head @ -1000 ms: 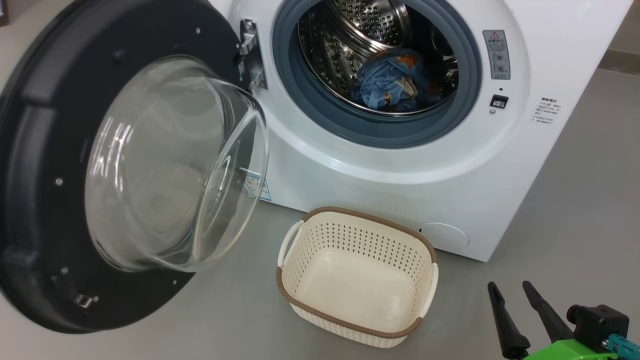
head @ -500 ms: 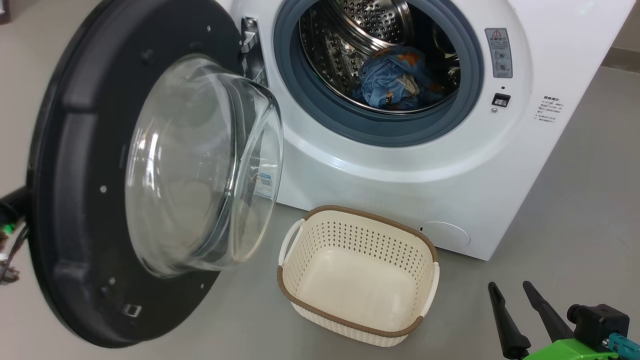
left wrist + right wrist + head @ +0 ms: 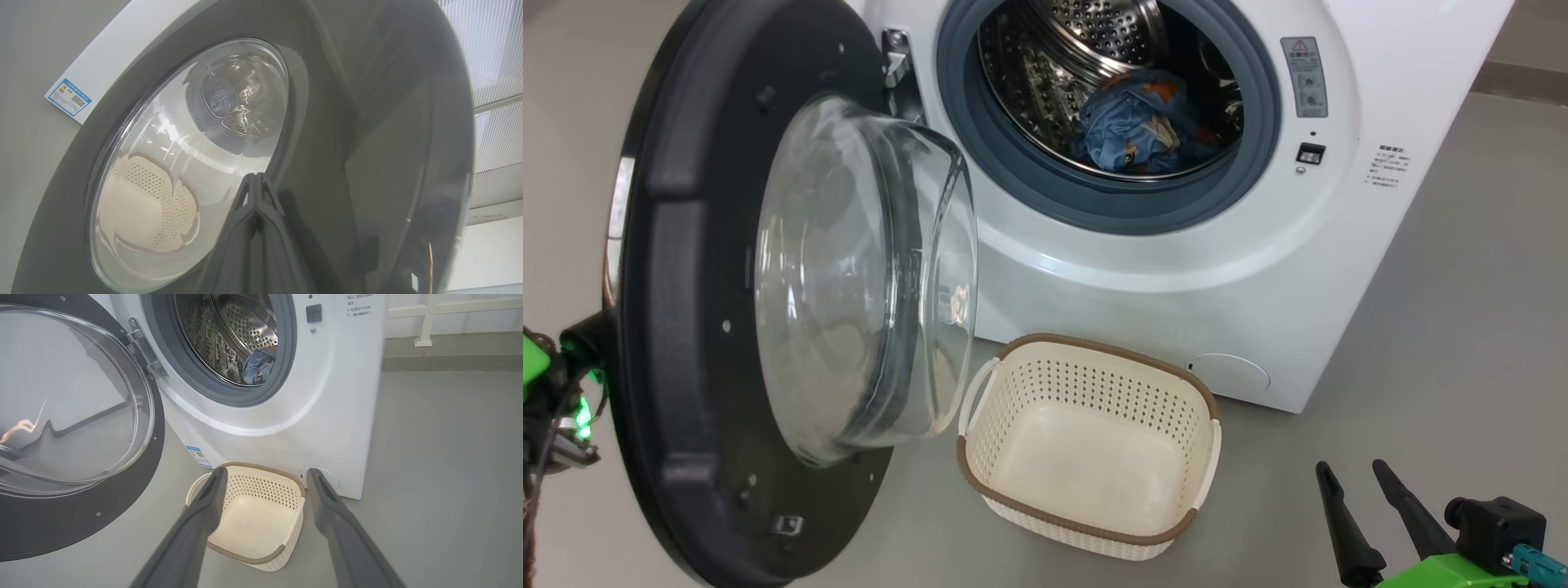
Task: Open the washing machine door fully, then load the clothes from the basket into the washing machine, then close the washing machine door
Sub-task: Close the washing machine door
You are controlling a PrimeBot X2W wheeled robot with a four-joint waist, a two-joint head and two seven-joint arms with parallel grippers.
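Note:
The white washing machine [image 3: 1176,278] stands open, with the light blue clothes [image 3: 1131,131] lying in its steel drum. Its black round door [image 3: 686,245] hangs partly swung out on the left, glass bowl facing the machine. In the left wrist view my left gripper [image 3: 255,176] is shut, its tips against the door's [image 3: 359,122] outer face. The head view has it behind the door, with just the green wrist [image 3: 543,384] showing. My right gripper [image 3: 1350,467] is open and holds nothing, low at the right. The cream basket [image 3: 1094,346] sits bare on the floor before the machine.
Grey floor stretches to the right of the machine. The right wrist view looks over the basket [image 3: 245,555] toward the drum and clothes [image 3: 257,367], with a white railing [image 3: 425,322] at the far wall. A blue label [image 3: 68,97] marks the machine's lower corner.
The door has swung some way toward the machine's opening. My left wrist has come into sight behind its left edge. The head camera shifted slightly. The right gripper is unchanged.

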